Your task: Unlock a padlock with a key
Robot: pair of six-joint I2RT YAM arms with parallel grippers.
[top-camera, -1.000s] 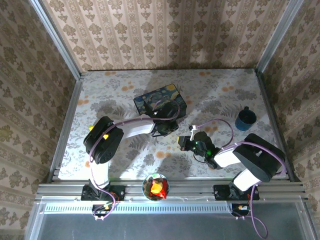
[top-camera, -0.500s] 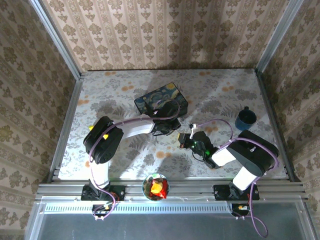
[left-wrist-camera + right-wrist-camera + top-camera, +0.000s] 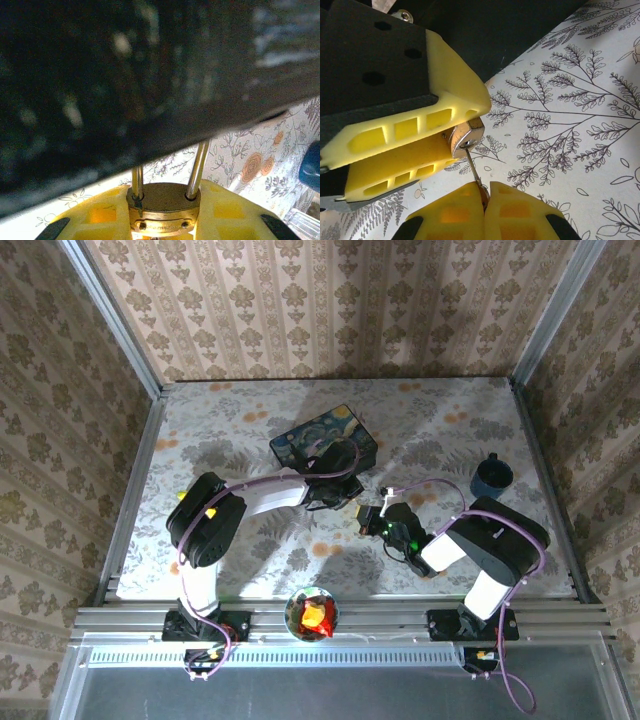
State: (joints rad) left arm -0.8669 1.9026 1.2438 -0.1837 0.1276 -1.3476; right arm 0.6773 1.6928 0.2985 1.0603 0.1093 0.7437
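Observation:
My left gripper (image 3: 165, 202) is shut on the brass padlock (image 3: 162, 207), whose body sits between the yellow fingers (image 3: 235, 212). Both legs of its pale shackle (image 3: 197, 167) stand in the body, and the shackle's top is hidden behind the dark box. In the right wrist view the padlock (image 3: 465, 137) faces me keyhole first, and the thin key (image 3: 475, 170) has its blade in that keyhole. My right gripper (image 3: 486, 192) is shut on the key's head. From above, the left gripper (image 3: 335, 497) and right gripper (image 3: 368, 520) meet at mid-table.
The dark blue starry box (image 3: 322, 443) lies just behind the left gripper and looms close in the left wrist view (image 3: 125, 75). A small dark blue cup (image 3: 491, 477) stands at the right. A bowl (image 3: 312, 613) with red and yellow contents sits at the near edge.
The right arm has swung a little leftward, its gripper staying almost in place. The left arm and box have barely moved.

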